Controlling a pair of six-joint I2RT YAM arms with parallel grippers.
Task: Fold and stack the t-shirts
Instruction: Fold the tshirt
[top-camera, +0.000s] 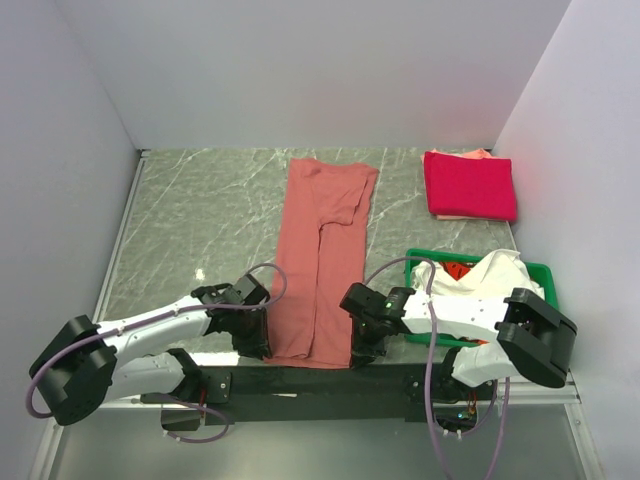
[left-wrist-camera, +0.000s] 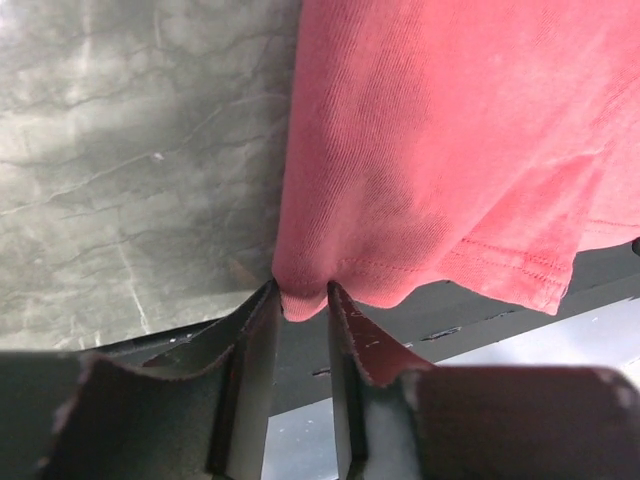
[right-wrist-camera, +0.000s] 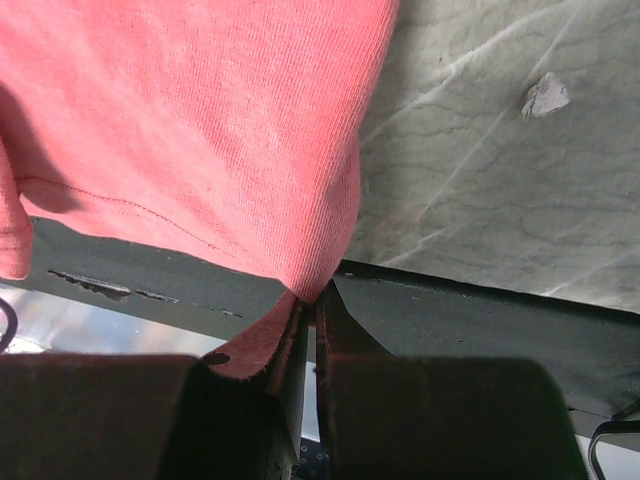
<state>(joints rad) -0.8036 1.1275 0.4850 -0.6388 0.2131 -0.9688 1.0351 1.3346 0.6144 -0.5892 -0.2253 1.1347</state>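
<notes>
On the left, the left claw (top-camera: 258, 340) is down at the near edge of the table (top-camera: 200, 220), right at the near left corner of the salmon shirt (top-camera: 325, 250). Seen from its own camera, its two fingers (left-wrist-camera: 255, 360) stand a little apart with the corner of the cloth tucked in between them. The cloth touches both fingers, but I cannot tell if they squeeze it tight. The salmon shirt lies flat in the middle of the table. It is folded into one long strip that runs from the near edge toward the back wall, with a sleeve folded over near the far end. At its near right corner is the right claw (top-camera: 360, 345). Its fingers (right-wrist-camera: 270, 350) are pressed together on that corner, and the cloth puckers where it is pinched. Farther right, a green tray (top-camera: 545, 272) sits near the front with a white shirt (top-camera: 490, 275) bunched up inside it. The right arm reaches across over the tray. Behind the tray, at the back right, a pink shirt (top-camera: 470, 185) lies folded in a neat square on top of an orange shirt (top-camera: 455, 215), which peeks out at the edges.
</notes>
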